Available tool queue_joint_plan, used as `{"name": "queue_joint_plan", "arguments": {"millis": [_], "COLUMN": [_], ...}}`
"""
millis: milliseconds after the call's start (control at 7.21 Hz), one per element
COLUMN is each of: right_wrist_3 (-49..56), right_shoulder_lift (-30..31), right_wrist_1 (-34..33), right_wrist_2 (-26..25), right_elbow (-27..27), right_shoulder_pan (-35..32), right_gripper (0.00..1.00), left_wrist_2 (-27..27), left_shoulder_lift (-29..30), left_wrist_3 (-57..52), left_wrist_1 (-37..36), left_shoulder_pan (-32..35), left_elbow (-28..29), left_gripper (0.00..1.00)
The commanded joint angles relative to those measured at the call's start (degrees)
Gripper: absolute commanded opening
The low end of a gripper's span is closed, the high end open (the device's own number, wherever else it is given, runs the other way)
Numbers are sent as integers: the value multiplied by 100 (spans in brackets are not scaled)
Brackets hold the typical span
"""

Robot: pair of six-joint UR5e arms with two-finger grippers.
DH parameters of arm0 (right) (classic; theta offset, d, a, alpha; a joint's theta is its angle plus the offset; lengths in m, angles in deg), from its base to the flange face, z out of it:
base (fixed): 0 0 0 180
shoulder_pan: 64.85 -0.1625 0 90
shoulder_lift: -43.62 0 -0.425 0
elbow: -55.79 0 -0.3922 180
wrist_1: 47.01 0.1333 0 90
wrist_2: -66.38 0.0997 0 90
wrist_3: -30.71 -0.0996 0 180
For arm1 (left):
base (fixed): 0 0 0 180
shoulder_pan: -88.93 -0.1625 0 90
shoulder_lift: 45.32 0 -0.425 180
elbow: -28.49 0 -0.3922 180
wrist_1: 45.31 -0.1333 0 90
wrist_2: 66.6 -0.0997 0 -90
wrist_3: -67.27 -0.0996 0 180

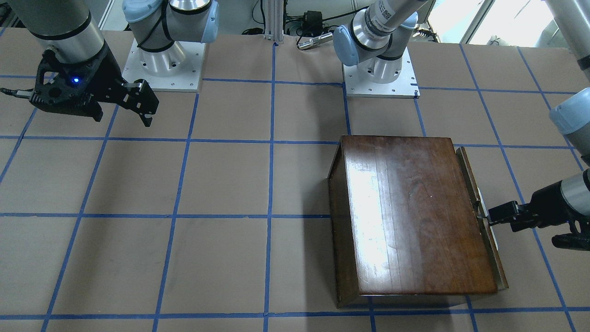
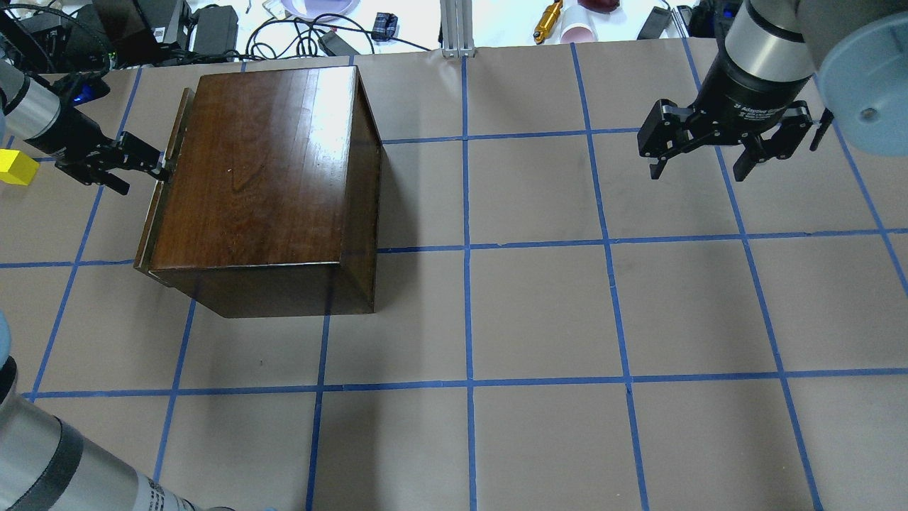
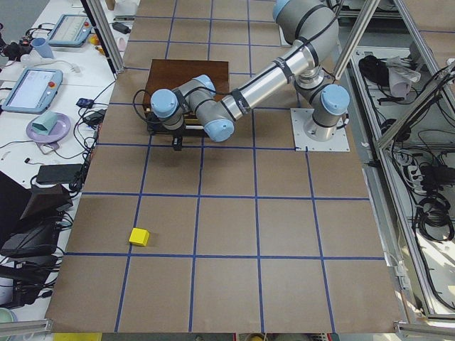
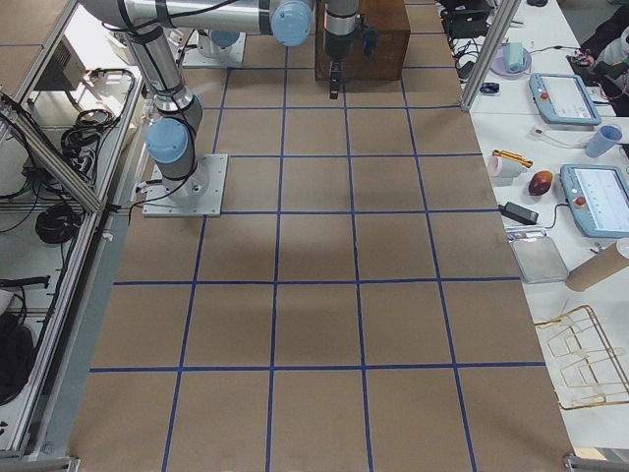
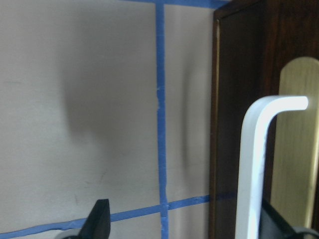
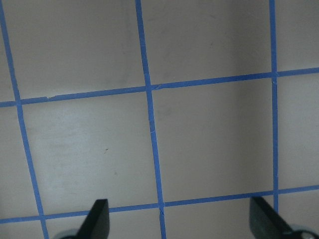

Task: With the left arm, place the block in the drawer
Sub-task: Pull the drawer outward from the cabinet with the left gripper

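The yellow block (image 2: 15, 170) lies on the table at the far left edge, behind my left gripper; it also shows in the exterior left view (image 3: 139, 236). The dark-brown cabinet (image 2: 262, 163) has its drawer front (image 2: 164, 186) close against it, and no tray interior shows. My left gripper (image 2: 152, 170) is open at the drawer front. In the left wrist view the white handle (image 5: 251, 169) stands between the spread fingers (image 5: 99, 221). My right gripper (image 2: 699, 174) is open and empty, hovering far to the right.
The table (image 2: 539, 305) is brown paper with a blue tape grid. Cables, a pink cup and tools lie beyond the far edge (image 2: 567, 28). Both arm bases (image 1: 380, 78) stand at the robot's side of the table.
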Motion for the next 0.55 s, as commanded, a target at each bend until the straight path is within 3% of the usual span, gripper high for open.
{"name": "queue_joint_plan", "arguments": {"millis": [0, 416], "right_wrist_3": [0, 0], "right_shoulder_lift": [0, 0], "right_wrist_1": [0, 0], "right_wrist_2": [0, 0], "right_elbow": [3, 3], "right_shoulder_pan": [0, 0], "right_gripper": [100, 100], "left_wrist_2": [-164, -208], "left_shoulder_lift": [4, -5], "left_wrist_3": [13, -13], "left_wrist_1": [-60, -69], "left_shoulder_pan": [-1, -1], "left_elbow": [15, 76], "left_gripper": [100, 100]}}
